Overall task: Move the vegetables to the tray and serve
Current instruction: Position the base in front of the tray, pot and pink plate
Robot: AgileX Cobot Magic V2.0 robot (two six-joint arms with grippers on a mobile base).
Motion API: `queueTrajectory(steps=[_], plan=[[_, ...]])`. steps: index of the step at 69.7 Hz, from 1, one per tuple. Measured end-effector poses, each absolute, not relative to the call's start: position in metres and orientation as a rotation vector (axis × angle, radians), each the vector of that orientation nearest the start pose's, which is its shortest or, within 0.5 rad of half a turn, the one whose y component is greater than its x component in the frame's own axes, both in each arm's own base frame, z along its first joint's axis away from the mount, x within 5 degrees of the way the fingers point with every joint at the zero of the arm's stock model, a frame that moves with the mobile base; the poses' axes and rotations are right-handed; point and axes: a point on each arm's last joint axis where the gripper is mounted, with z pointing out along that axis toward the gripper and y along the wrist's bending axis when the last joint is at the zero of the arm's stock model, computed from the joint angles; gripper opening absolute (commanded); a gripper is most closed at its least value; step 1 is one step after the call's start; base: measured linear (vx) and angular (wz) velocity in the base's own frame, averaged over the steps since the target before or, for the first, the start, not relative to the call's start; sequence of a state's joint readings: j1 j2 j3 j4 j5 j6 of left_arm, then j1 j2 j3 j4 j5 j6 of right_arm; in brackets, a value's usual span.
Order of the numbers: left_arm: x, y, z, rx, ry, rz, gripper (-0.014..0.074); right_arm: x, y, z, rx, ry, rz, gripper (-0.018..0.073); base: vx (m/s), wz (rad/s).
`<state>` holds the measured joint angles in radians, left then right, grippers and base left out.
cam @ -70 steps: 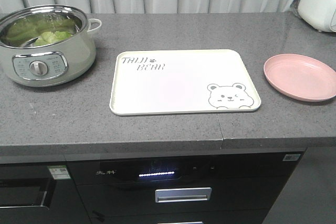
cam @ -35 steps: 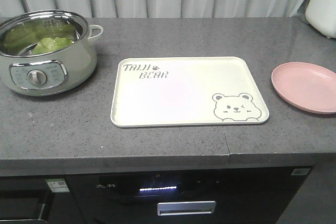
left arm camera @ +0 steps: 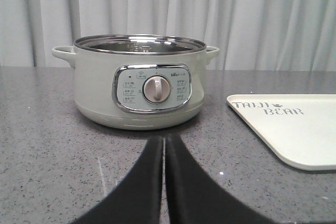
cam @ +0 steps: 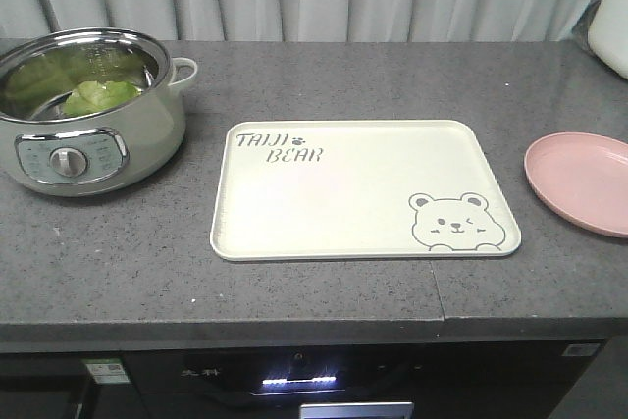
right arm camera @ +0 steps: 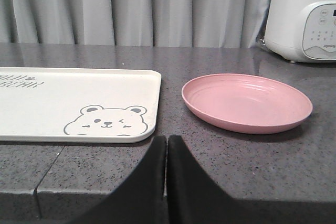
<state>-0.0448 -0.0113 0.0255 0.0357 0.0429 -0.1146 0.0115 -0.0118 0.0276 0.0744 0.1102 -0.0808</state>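
Facing the pot (left arm camera: 94,93) of vegetables (cam: 98,95) head-on, the left end effector (left arm camera: 164,142) lies nearer; it and the right end effector (right arm camera: 167,141) are both closed.

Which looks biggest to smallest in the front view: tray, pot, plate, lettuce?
1. tray
2. pot, slightly cropped at the left edge
3. plate, cropped at the right edge, so its rank against the pot is unsure
4. lettuce

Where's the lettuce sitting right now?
In the front view, the vegetables lie inside the electric pot at the far left of the counter, left of the tray, which holds none of them.
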Motion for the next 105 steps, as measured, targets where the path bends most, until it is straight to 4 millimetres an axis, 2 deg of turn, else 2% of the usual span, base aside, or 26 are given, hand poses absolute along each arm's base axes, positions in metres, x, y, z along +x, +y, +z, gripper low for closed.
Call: queueTrajectory(steps=[105], plan=[[0.0566, -0.0024, 0.2013, -0.028, 1.541, -0.097, -0.0006, 0.0566, 0.0014, 0.1944, -0.021, 1.61, 0.01, -0.0006, 0.05, 0.0]])
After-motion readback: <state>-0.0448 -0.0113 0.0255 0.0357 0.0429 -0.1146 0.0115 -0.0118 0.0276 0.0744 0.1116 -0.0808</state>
